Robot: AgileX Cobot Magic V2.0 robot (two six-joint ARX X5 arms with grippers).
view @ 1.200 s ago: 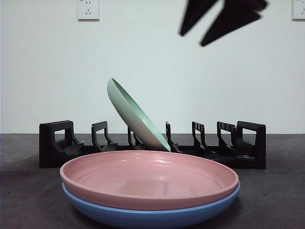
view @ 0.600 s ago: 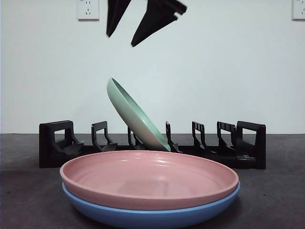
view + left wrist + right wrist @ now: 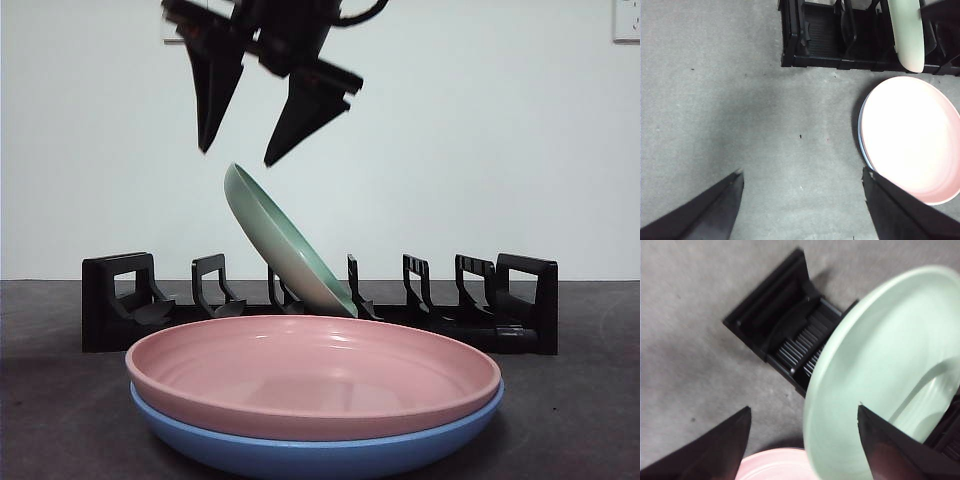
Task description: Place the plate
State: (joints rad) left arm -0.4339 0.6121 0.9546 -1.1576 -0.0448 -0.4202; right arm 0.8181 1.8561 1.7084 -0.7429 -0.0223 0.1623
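Right tool, jaws wide and empty, hovers above the tilted pale-green plate in the black slotted rack; seating it upright seemingly remains.

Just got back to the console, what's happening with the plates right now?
The right gripper, jaws open, hangs just above the top rim of the green plate, which leans in the black rack. It holds nothing. The pink plate sits stacked on the blue plate in front of the rack, untouched. The left gripper is open over bare table beside the stack, waiting.
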